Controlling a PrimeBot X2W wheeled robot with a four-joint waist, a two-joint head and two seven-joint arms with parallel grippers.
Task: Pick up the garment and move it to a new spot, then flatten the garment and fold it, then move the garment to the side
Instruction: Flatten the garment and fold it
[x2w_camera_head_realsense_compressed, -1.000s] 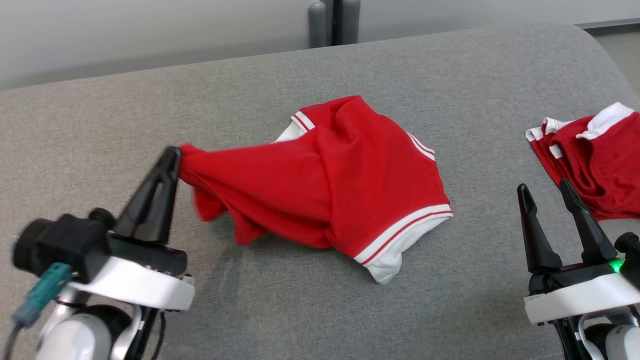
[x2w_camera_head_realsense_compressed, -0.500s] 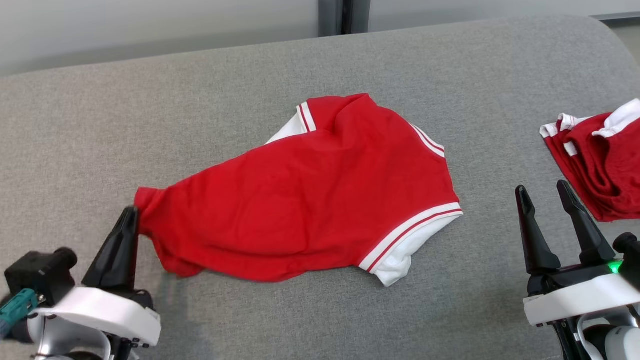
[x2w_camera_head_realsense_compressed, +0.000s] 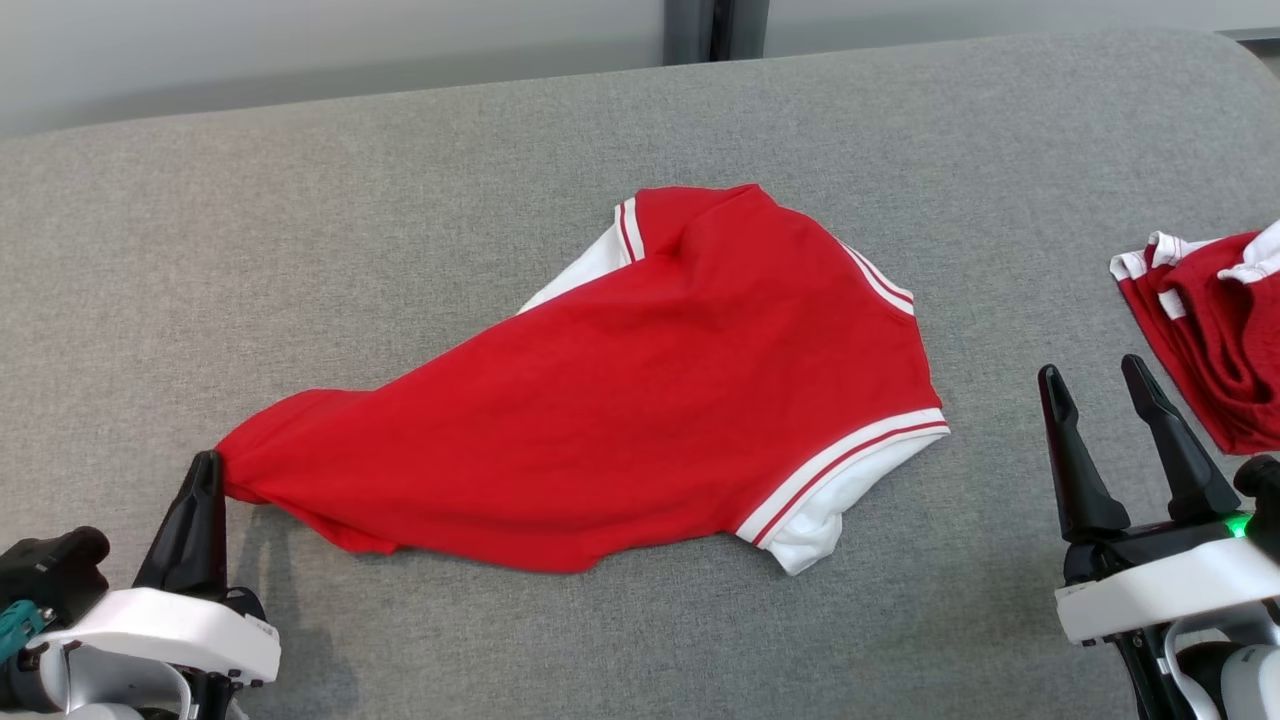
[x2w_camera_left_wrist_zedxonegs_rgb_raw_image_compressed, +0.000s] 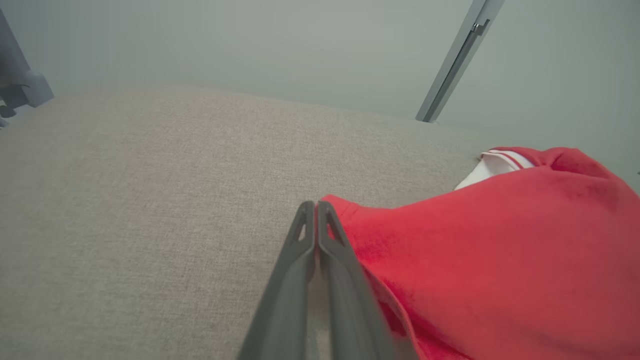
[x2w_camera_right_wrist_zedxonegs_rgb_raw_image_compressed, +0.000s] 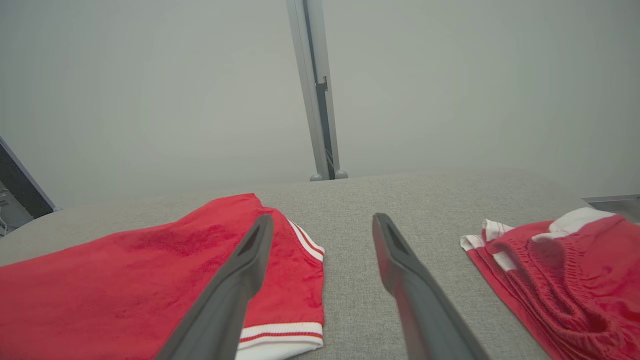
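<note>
A red garment (x2w_camera_head_realsense_compressed: 640, 400) with white, red-striped trim lies stretched across the middle of the grey padded surface (x2w_camera_head_realsense_compressed: 300, 220). Its left corner is pinched in my left gripper (x2w_camera_head_realsense_compressed: 208, 462), which is shut on the cloth at the lower left. In the left wrist view the two fingers (x2w_camera_left_wrist_zedxonegs_rgb_raw_image_compressed: 315, 235) press together with the red garment (x2w_camera_left_wrist_zedxonegs_rgb_raw_image_compressed: 500, 260) running off to their right. My right gripper (x2w_camera_head_realsense_compressed: 1092, 372) stands open at the lower right, apart from the garment's white-trimmed hem (x2w_camera_head_realsense_compressed: 840, 470). In the right wrist view its fingers (x2w_camera_right_wrist_zedxonegs_rgb_raw_image_compressed: 250, 260) spread wide above the hem (x2w_camera_right_wrist_zedxonegs_rgb_raw_image_compressed: 280, 335).
A second red and white garment (x2w_camera_head_realsense_compressed: 1220, 330) lies crumpled at the right edge, close beside my right gripper; it appears as the garment (x2w_camera_right_wrist_zedxonegs_rgb_raw_image_compressed: 565, 280) in the right wrist view. A grey post (x2w_camera_head_realsense_compressed: 715, 25) stands behind the surface's far edge.
My left gripper has pulled the garment's corner down and to the left, stretching the cloth out flatter and longer. The head camera has shifted slightly. The right gripper stays open in place.
</note>
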